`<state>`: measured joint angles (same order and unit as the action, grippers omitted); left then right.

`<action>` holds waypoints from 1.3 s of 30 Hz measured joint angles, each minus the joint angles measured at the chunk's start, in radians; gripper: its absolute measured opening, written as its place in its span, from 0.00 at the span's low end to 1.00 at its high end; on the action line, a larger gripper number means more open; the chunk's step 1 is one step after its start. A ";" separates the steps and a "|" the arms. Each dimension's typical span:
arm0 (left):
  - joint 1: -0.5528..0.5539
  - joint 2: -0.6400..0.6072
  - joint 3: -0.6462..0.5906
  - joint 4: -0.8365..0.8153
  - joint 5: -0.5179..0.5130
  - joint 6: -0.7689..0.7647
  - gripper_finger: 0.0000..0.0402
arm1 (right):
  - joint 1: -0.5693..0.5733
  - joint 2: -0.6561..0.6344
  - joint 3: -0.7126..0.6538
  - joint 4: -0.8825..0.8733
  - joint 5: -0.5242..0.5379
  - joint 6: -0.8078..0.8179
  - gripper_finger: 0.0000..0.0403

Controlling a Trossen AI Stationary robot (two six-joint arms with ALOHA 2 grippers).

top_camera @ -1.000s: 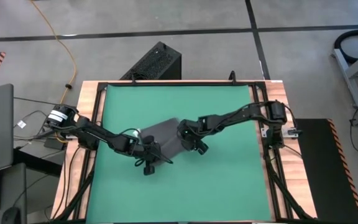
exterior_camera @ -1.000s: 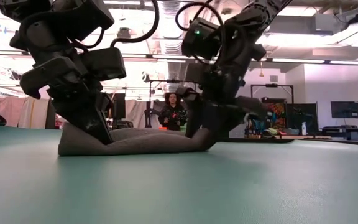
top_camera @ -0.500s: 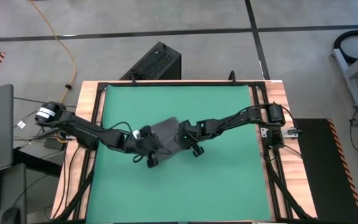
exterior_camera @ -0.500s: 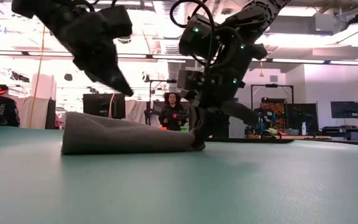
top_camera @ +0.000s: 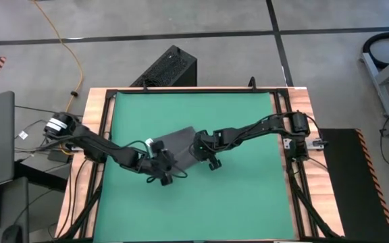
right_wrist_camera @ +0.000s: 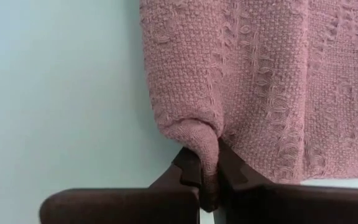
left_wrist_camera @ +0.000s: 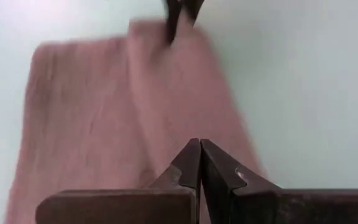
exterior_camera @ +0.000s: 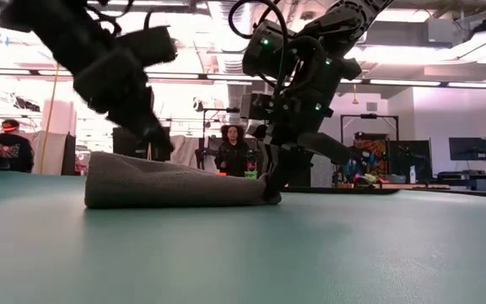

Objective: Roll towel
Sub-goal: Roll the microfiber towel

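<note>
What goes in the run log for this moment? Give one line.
task: roll towel | right gripper: shut on towel edge | left gripper: shut, empty, above towel | towel: partly folded on green mat

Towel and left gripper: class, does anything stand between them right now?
Nothing visible does. The shut left gripper hangs just above the towel, only bare cloth ahead of it. The right gripper is shut on the towel's other end, off to the side.
</note>
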<state>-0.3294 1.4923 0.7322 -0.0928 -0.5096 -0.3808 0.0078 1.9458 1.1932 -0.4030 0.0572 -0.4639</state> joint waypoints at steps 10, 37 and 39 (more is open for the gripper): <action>0.002 0.134 0.001 0.021 0.023 -0.057 0.00 | 0.000 -0.012 0.000 -0.016 -0.043 -0.031 0.05; 0.149 0.162 0.002 0.183 0.693 -0.126 0.00 | -0.207 -0.097 -0.005 -0.254 -0.756 0.265 0.05; 0.158 0.162 0.002 0.183 0.719 -0.126 0.00 | -0.224 -0.097 -0.004 -0.243 -0.778 0.316 0.05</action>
<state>-0.1717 1.6547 0.7341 0.0902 0.2098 -0.5069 -0.2160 1.8488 1.1889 -0.6457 -0.7211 -0.1481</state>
